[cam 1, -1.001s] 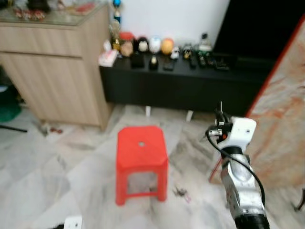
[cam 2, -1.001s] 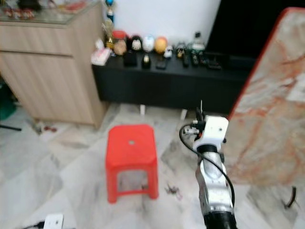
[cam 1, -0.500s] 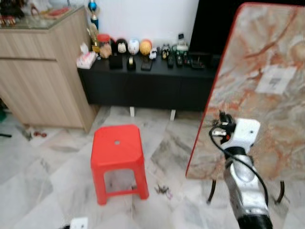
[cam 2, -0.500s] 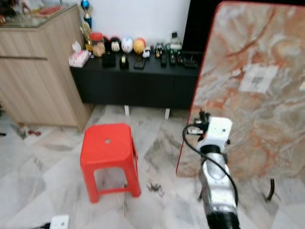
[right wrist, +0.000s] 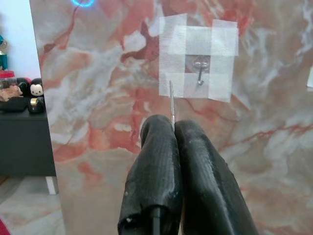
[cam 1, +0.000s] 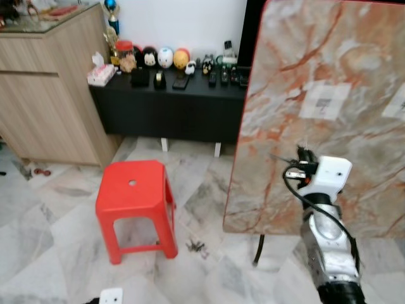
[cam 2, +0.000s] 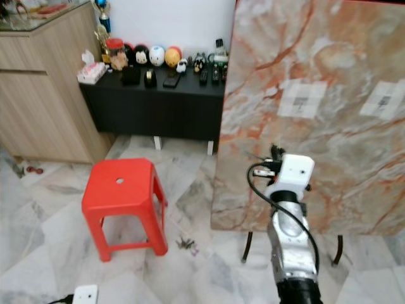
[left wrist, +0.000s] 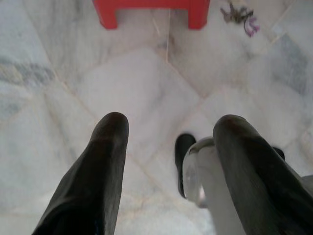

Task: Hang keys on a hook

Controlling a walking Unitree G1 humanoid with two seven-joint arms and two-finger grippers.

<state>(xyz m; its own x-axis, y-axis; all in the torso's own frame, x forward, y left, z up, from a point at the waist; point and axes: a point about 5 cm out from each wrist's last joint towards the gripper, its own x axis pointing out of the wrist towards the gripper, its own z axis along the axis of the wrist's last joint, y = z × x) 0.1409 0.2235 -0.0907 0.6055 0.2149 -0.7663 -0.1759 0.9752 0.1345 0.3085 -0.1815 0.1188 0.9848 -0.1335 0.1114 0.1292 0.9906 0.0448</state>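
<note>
A bunch of keys (cam 1: 196,246) with a purple tag lies on the marble floor beside the red stool (cam 1: 133,190); the left wrist view shows the keys (left wrist: 239,13) too. A small metal hook (right wrist: 199,66) sits on a white taped patch (cam 1: 324,101) on the upright marble board (cam 1: 329,76). My right gripper (cam 1: 302,158) is raised in front of that board, below the patch. Its fingers (right wrist: 156,147) are shut on a thin metal piece (right wrist: 171,98) that sticks out towards the hook. My left gripper (left wrist: 168,132) hangs open over the floor.
A second white patch (cam 1: 397,101) is on the board's right side. The board stands on dark metal legs (cam 1: 258,250). A black low cabinet (cam 1: 171,107) with figurines and remotes lines the back wall, beside a wooden cupboard (cam 1: 50,107). The white block (cam 1: 111,296) over the floor is the housing of my left gripper.
The camera has swung right, so the stool and cabinets sit further left and the marble board takes up far more of the picture. My right arm keeps its raised pose.
</note>
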